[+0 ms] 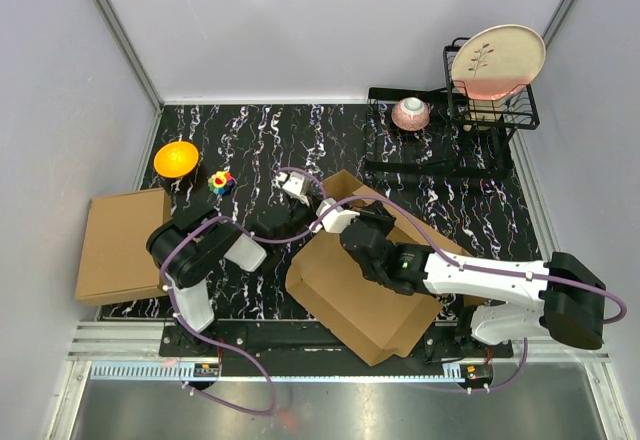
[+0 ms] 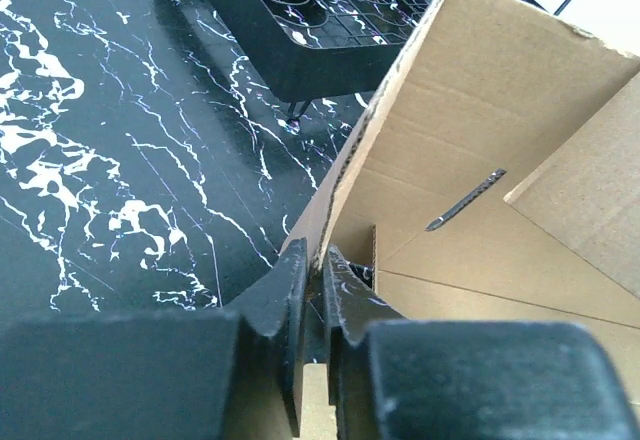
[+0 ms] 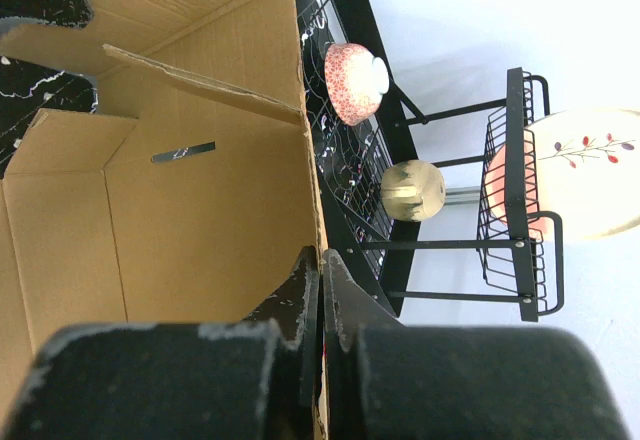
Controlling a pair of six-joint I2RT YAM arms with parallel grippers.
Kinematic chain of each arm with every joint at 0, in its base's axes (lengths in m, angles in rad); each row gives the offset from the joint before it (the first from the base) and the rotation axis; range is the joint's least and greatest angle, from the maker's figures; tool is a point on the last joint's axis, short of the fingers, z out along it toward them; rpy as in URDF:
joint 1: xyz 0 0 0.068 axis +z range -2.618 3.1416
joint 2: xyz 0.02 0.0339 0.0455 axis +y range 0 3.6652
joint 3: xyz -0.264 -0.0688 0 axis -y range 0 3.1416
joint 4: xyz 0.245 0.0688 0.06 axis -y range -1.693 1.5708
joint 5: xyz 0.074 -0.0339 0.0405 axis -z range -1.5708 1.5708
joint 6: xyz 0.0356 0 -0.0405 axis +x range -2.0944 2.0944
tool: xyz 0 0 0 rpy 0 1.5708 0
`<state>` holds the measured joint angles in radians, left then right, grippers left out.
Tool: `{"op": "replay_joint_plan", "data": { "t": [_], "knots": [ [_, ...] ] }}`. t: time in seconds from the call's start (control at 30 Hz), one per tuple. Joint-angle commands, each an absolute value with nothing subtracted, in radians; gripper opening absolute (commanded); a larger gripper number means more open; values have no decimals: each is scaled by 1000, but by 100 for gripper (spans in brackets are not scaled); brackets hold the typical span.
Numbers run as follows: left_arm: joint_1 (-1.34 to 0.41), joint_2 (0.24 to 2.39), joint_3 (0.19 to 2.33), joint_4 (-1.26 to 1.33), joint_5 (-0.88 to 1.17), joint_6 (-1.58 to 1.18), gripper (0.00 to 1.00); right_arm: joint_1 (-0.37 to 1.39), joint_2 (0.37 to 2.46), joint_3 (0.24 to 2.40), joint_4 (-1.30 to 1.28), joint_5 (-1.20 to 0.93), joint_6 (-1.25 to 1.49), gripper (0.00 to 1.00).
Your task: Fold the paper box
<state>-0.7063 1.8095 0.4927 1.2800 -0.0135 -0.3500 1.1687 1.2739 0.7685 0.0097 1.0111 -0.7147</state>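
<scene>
The paper box (image 1: 345,295), plain brown corrugated cardboard, lies partly folded and skewed at the lower centre of the top view, its walls and flaps raised.

No legible text or markings

paper box (image 1: 350,300) mid-table, cardboard stack (image 1: 120,245) left, rack (image 1: 440,145) behind

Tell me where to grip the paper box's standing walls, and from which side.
Grip the paper box at a wall's free top edge, coming over the rim with one finger inside and one outside. The walls are thin upright sheets, so only their thickness fits the jaws. The left end effector and the right end effector each pinch such an edge.
</scene>
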Motion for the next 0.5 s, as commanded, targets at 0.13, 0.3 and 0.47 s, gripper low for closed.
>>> {"op": "replay_joint_plan", "data": {
  "t": [0.13,0.3,0.47],
  "knots": [
    [-707,1714,442,1661,-40,-330,0,1163,1250,775,21,986,-695,0],
    [-730,1573,387,1596,-46,-328,0,1161,1270,772,46,1008,-741,0],
    [-782,1456,405,1409,-54,-304,0,1161,1295,779,51,1045,-759,0]
  ]
}}
